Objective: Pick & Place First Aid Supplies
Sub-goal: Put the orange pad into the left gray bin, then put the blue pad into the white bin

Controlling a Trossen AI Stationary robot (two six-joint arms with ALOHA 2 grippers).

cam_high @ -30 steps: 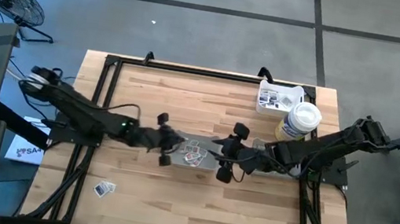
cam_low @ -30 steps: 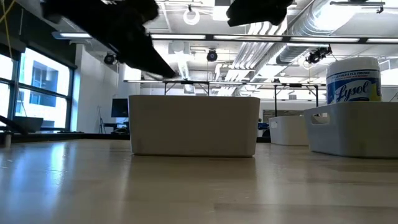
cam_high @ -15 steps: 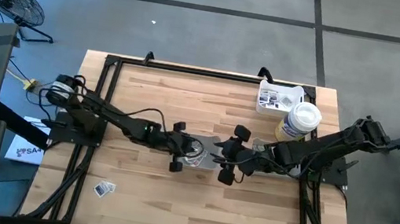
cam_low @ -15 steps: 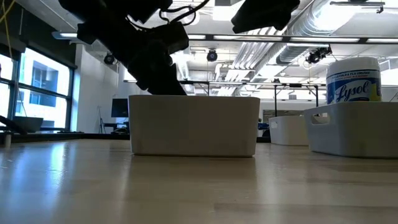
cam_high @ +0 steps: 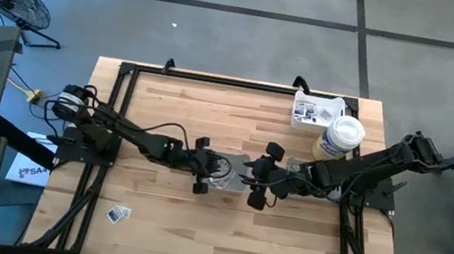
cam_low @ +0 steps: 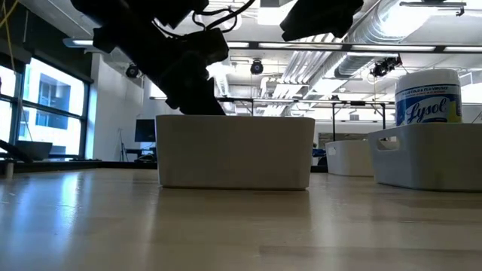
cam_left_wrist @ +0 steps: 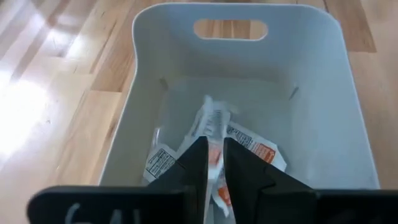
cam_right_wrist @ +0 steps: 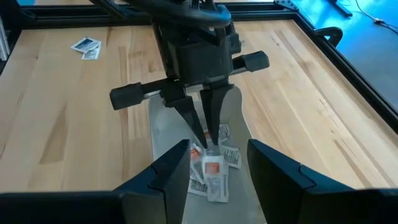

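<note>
Releasing a packet [cam_right_wrist: 212, 167] into the grey tray [cam_left_wrist: 152, 81]: left gripper [cam_right_wrist: 207, 138] fingers slightly apart, right gripper [cam_right_wrist: 219, 163] waiting apart. Next: lifting clear, fetching table packets [cam_high: 117, 213].

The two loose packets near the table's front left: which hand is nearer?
Left. The left hand sits over the centre tray, closer to the loose packets; the right hand is farther.

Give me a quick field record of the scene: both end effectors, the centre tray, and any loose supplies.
left end effector: lowered into the centre tray, fingers slightly apart around a packet with an orange patch
right end effector: open, at the tray's right end, holding nothing
centre tray: grey, holds several packets
loose packets: on the table, near the front left corner
back tray: at the back right corner, with packets in it
white bottle: beside the back tray
</note>
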